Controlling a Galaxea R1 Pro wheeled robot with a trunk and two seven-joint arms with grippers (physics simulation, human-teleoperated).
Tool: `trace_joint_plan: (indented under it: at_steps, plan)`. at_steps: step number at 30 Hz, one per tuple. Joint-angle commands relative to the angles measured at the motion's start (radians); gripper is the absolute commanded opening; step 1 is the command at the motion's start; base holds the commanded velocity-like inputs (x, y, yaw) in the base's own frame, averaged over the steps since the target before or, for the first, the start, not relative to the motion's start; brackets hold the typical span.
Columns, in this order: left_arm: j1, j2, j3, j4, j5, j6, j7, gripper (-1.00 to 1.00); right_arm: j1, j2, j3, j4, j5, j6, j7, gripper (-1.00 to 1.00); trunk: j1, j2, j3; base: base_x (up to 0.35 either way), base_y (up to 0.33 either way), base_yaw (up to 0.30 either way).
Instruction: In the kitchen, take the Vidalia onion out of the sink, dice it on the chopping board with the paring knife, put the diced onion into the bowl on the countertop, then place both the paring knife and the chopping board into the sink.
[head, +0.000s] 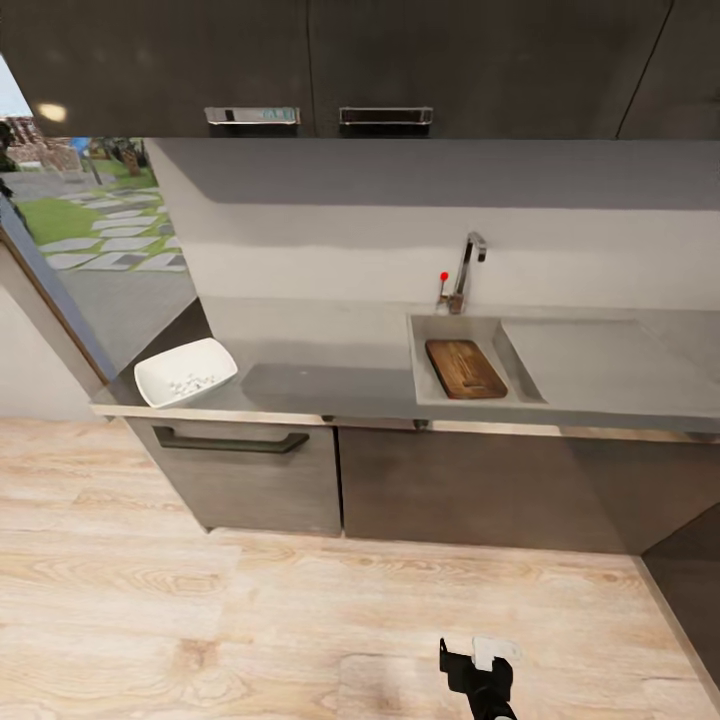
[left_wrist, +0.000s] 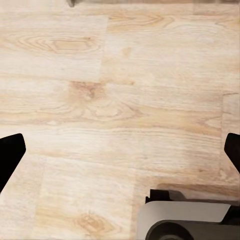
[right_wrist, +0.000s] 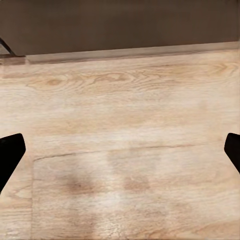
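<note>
The dark brown chopping board (head: 466, 368) lies inside the grey sink (head: 425, 385), below the chrome tap (head: 467, 268) with its red knob. The white bowl (head: 160, 375) stands at the left end of the countertop (head: 320, 370) and holds small pale diced onion pieces (head: 190, 382). The paring knife is out of view. My left gripper (left_wrist: 120, 155) is open over bare wood floor, fingers (left_wrist: 10, 155) far apart and empty. My right gripper (right_wrist: 120, 155) is also open and empty above the floor, facing the cabinet base. A dark gripper (head: 478, 665) pokes in at the bottom of the head view, well short of the counter.
I stand back from the counter on light wood flooring (head: 300, 600). Dark cabinets (head: 240, 470) with a handle sit under the worktop, and wall cabinets (head: 320, 60) hang above. A window (head: 90, 230) is at the left. My own base (left_wrist: 185, 220) shows in the left wrist view.
</note>
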Motion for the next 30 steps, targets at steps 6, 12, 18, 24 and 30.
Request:
trace_joint_plan:
  at_steps: [6,12,18,24,30]
  plan:
    - [0.000,0.002,-0.008,-0.002,0.006,-0.002,0.009,1.00,-0.001,0.000,0.009,0.001,-0.009,-0.003,-0.004,1.00,0.000,-0.001,0.009,0.000,0.000,0.000]
    - [0.000,0.002,-0.008,-0.002,0.006,-0.002,0.009,1.00,-0.001,0.000,0.009,0.001,-0.009,-0.003,-0.004,1.00,0.000,-0.001,0.018,0.000,0.000,0.000]
    - [0.000,0.002,-0.007,-0.002,0.006,-0.001,0.009,1.00,-0.001,0.000,0.009,0.003,-0.008,-0.002,-0.004,1.00,0.000,-0.001,0.028,0.000,0.000,0.000]
    - [-0.001,0.002,-0.005,-0.002,0.006,-0.001,0.009,1.00,0.065,-0.090,0.010,0.081,-0.006,0.005,0.005,1.00,0.000,-0.001,0.038,0.000,0.000,0.000]
    - [-0.001,0.002,-0.004,0.006,0.007,0.002,0.011,1.00,0.209,-0.139,0.011,0.084,-0.006,0.012,0.017,1.00,0.000,-0.001,0.047,0.000,0.000,0.000]
